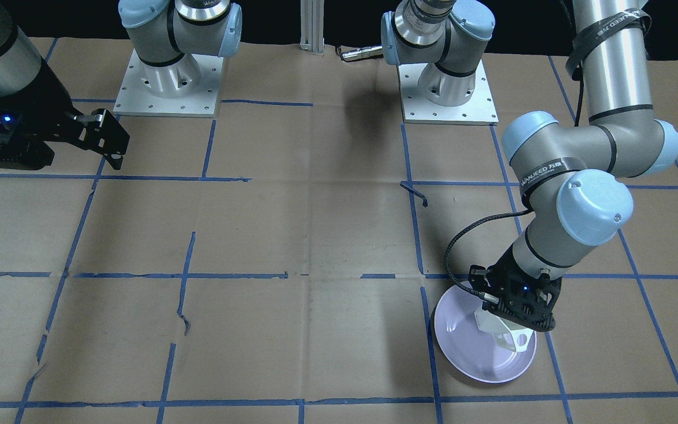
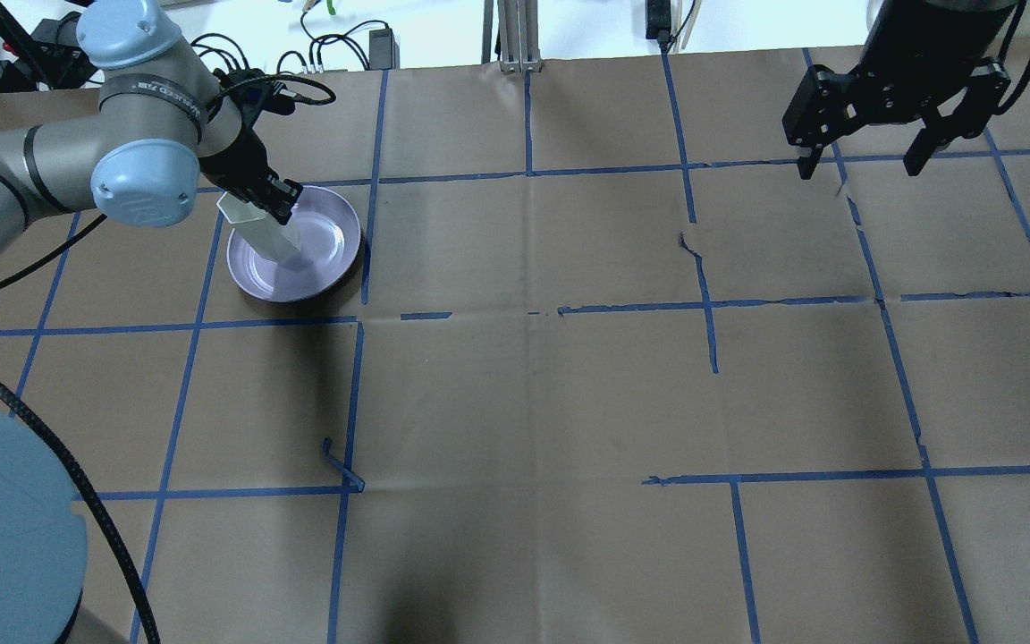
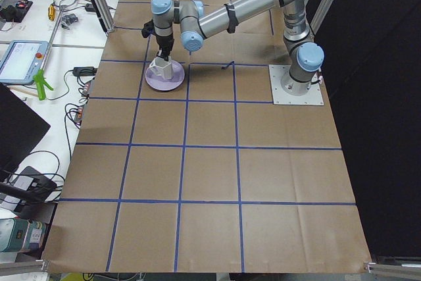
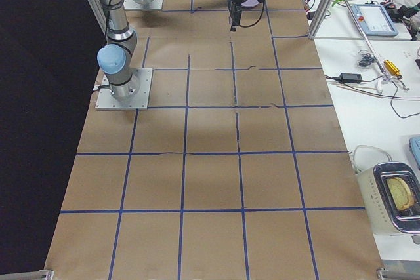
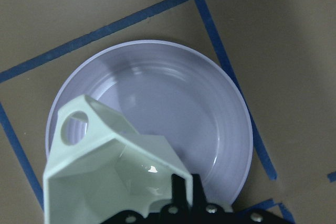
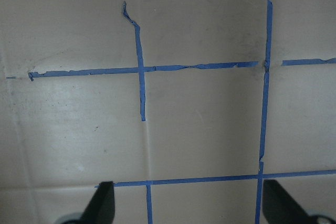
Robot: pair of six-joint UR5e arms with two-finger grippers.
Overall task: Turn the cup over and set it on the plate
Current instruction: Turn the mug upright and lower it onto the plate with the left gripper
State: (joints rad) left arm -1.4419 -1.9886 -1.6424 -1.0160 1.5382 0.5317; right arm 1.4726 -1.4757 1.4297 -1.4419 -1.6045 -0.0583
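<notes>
Gripping: left gripper (image 2: 275,199) pinching the cup (image 2: 257,228) by its wall, just over the plate (image 2: 327,246).
Wrist cam only: cup's mouth faces up.
Right gripper (image 2: 859,168): jaws spread wide, far from plate.

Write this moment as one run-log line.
left gripper: shut on cup | cup: opening up, over plate | right gripper: open, empty
</notes>
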